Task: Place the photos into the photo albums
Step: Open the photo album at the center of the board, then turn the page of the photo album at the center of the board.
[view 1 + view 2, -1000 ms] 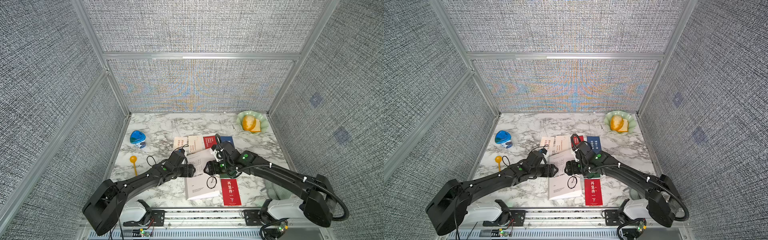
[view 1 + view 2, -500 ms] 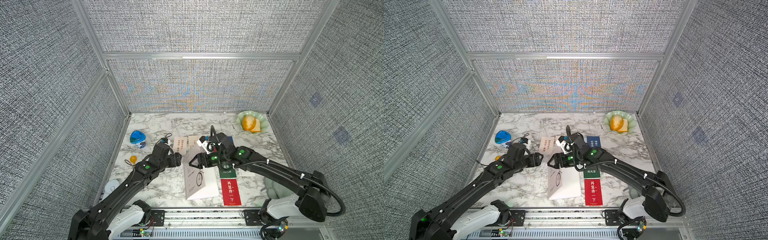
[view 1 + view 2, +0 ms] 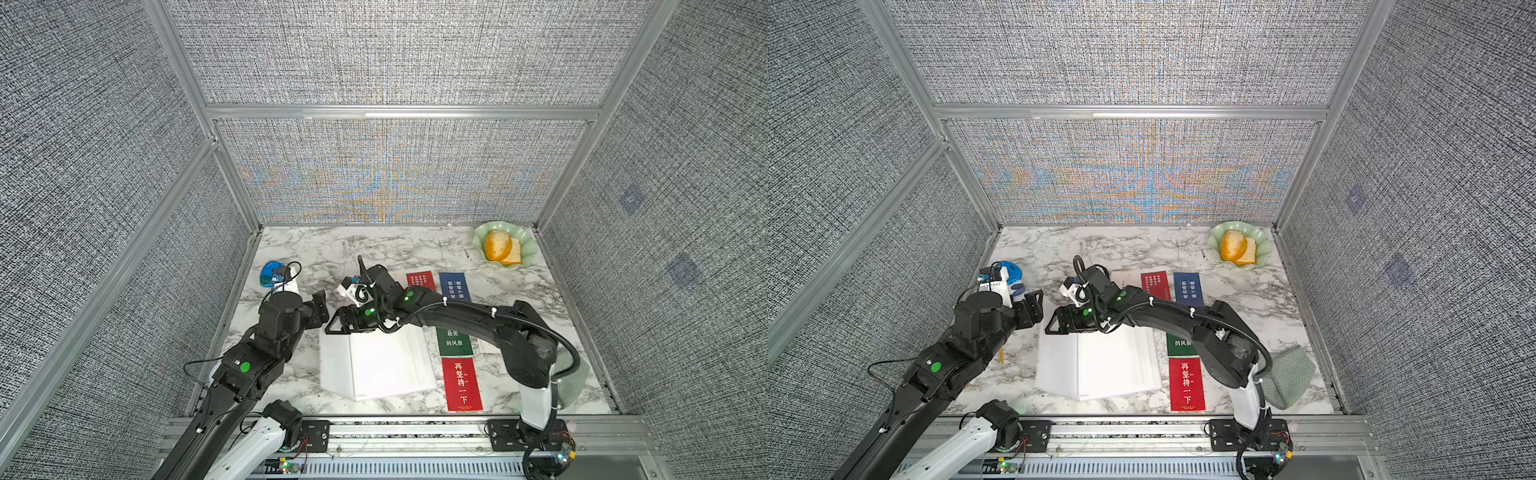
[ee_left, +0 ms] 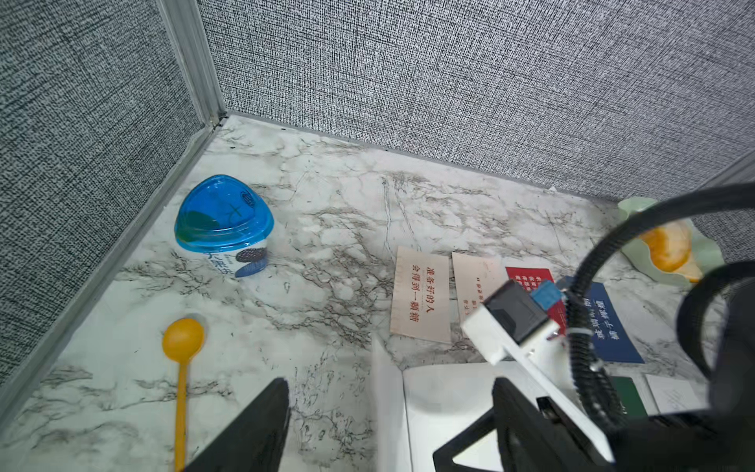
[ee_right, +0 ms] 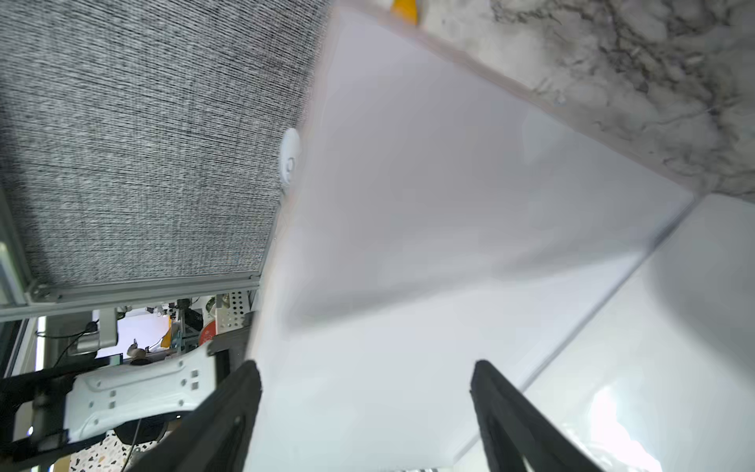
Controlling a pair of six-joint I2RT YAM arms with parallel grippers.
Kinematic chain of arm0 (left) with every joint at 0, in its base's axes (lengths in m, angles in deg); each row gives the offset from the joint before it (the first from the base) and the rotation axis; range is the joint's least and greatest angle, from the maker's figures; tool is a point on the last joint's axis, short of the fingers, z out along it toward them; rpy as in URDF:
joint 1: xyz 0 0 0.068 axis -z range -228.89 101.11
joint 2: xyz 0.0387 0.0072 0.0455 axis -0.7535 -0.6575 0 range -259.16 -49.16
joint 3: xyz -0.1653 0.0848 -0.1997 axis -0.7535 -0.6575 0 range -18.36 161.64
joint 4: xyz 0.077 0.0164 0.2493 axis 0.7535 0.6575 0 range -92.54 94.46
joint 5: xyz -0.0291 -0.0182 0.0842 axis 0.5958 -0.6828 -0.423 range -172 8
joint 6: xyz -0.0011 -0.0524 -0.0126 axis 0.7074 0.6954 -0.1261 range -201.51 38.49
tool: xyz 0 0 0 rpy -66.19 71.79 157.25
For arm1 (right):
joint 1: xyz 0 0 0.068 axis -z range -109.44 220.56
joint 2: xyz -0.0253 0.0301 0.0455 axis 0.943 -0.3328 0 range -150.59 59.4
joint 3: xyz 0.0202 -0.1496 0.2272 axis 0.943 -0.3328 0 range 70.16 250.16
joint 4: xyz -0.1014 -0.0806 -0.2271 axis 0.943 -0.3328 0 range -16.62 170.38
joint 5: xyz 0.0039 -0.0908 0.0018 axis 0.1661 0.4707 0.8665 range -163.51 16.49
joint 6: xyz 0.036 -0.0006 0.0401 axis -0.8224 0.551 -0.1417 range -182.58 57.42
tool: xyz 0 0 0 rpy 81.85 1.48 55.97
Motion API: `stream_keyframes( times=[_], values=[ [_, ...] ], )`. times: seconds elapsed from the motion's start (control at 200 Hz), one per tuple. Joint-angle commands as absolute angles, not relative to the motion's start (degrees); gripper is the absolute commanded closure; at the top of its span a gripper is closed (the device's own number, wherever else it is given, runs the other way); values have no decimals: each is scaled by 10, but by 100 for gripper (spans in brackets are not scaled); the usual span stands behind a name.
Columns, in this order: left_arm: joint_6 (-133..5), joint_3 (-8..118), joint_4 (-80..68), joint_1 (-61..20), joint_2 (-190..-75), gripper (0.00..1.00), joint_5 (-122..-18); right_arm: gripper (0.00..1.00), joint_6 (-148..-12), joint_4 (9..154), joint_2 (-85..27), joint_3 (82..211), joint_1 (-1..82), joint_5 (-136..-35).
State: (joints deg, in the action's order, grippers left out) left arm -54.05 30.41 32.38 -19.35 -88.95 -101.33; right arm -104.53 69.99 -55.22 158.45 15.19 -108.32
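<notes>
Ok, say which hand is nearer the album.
Right. The right hand hangs over the album at its far edge; the left hand is beside it, above the marble.

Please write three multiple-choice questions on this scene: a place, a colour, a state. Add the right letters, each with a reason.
1. Where lies the large red card? A. beside the photo album, next to the green card. B. on the album's pages. C. against the back wall.
2. The spoon's colour? A. blue. B. white. C. yellow.
3. The right claw is: A. shut on a card. B. open. C. shut, empty.
1 A, both top views show it; 2 C, seen in the left wrist view; 3 B, its fingers stand wide apart.
</notes>
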Motion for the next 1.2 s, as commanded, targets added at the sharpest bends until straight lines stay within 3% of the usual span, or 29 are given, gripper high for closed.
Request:
stream_keyframes(
  times=[0.0,0.235,0.605,0.891,1.196],
  values=[
    [-534,280,321,-193,-893,21,-993,15,-1044,695,-567,1604,159,-1076],
    [-534,193,249,-193,-894,21,-898,15,-1029,690,-533,1550,187,-1054],
    [-443,81,153,-192,-978,24,-758,14,-1000,616,-391,1346,232,-965],
    [-400,39,147,-169,-977,28,-750,14,-1011,598,-330,1264,233,-935],
    [-265,-13,217,-105,-876,29,-817,14,-1004,596,-312,1241,247,-930]
  ],
)
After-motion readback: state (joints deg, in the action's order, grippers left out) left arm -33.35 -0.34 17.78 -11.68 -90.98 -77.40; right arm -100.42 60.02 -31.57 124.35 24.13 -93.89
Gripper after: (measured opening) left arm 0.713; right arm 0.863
